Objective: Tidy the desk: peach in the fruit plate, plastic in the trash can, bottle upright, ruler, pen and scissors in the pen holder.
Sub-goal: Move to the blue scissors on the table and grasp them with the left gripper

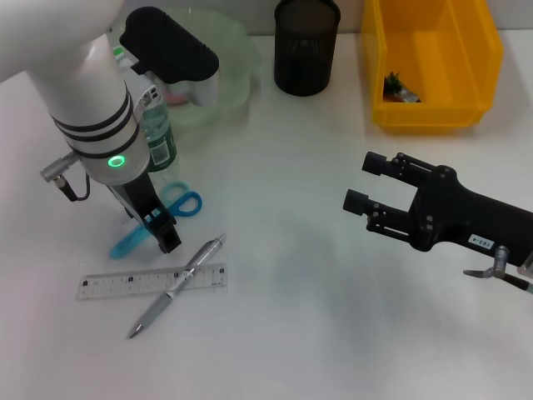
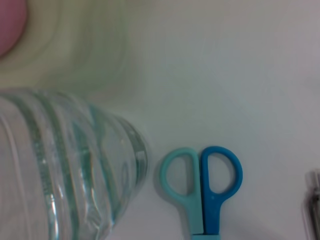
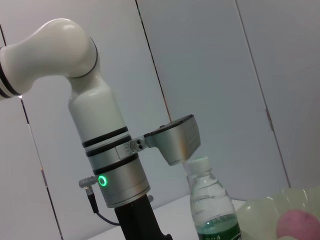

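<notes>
On a white desk [image 1: 316, 250], the left gripper [image 1: 162, 233], jaw state not discernible, is hovering at left of frame over the scissors [image 1: 158, 218], whose long axis is running diagonally, handles toward upper right.

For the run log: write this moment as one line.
left claw: down at scissors | right claw: open, idle | bottle: upright | peach: in plate | ruler, pen: on desk

left gripper [image 1: 158, 229] down over the scissors [image 1: 158, 218]; pen [image 1: 176, 285] lies across the ruler [image 1: 151, 281].
</notes>
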{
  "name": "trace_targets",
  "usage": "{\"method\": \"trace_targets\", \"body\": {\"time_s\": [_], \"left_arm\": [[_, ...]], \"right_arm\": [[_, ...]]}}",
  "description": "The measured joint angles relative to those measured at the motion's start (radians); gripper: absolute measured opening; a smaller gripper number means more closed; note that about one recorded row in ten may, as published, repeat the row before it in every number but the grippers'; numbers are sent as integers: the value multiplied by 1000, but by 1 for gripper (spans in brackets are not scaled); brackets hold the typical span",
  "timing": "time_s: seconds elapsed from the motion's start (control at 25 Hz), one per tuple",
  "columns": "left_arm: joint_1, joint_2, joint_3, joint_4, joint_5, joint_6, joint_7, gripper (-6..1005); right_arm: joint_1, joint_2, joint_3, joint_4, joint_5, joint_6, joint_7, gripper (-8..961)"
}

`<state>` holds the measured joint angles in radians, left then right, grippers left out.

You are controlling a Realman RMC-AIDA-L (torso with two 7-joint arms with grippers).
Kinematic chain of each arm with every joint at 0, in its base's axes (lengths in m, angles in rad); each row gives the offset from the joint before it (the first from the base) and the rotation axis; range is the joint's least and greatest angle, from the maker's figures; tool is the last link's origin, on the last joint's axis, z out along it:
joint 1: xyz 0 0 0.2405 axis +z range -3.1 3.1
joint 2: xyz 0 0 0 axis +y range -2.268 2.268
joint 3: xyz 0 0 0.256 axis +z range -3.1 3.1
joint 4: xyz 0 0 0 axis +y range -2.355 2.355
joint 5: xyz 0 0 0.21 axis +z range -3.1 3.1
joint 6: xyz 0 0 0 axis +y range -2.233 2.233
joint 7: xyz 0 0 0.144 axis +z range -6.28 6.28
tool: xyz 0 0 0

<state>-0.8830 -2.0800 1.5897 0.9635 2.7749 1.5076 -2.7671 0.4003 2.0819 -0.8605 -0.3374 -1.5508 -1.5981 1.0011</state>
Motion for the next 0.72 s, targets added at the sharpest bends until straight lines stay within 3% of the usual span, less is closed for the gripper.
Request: {"method": "trace_targets", "body": {"time_s": [0.72], "left_arm": [[-8,0,12,-26,-1,-18,0,754]], "right_arm": [[0,0,0,7,0,-8,3,727]]}}
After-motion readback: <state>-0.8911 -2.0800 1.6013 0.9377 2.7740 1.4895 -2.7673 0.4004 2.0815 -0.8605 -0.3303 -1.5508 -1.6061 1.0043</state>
